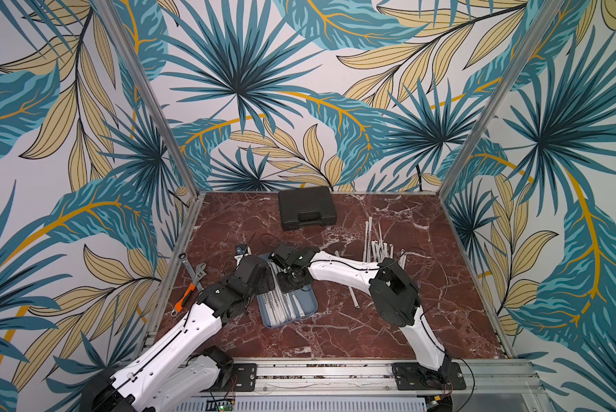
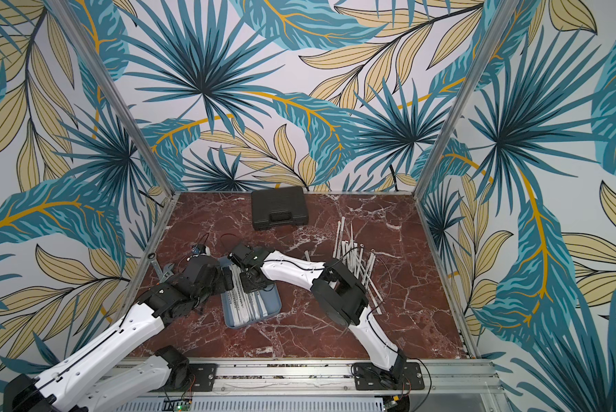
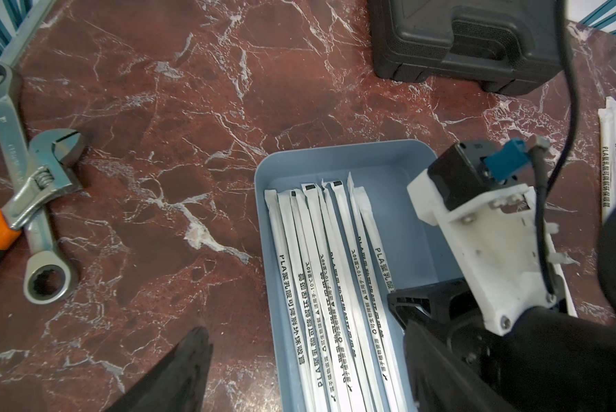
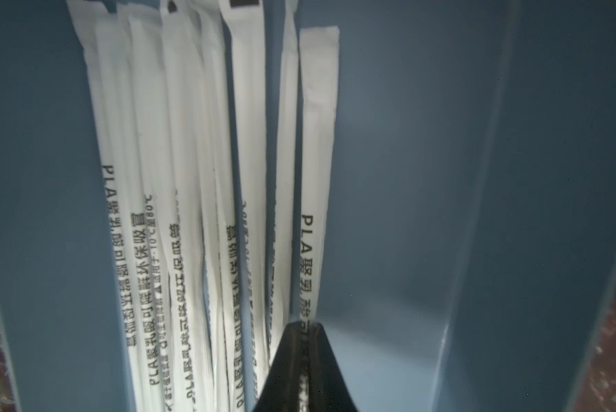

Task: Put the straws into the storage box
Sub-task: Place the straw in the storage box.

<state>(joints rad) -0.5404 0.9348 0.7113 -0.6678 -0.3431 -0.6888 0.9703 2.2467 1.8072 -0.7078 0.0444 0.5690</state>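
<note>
The blue-grey storage box (image 1: pixel 308 303) (image 2: pixel 272 303) lies mid-table with several white paper-wrapped straws (image 1: pixel 281 306) (image 3: pixel 317 267) lined up along its left half. My right gripper (image 4: pixel 308 326) (image 1: pixel 292 277) reaches down into the box (image 4: pixel 442 178), shut on one straw (image 4: pixel 317 142) that lies beside the others (image 4: pixel 192 142). My left gripper (image 3: pixel 306 374) (image 1: pixel 260 274) is open at the box's left wall (image 3: pixel 263 249). One finger (image 3: pixel 181 371) hangs over the table, the other over the box. More straws (image 1: pixel 378 246) (image 2: pixel 353 249) lie piled at the right.
A black hard case (image 1: pixel 306 208) (image 3: pixel 460 42) sits at the back. A ratchet spanner (image 3: pixel 10 142) and an orange-handled adjustable wrench (image 3: pixel 46 171) (image 1: pixel 192 281) lie left of the box. A loose straw (image 1: pixel 353 298) lies by the right arm's elbow. Metal frame rails edge the table.
</note>
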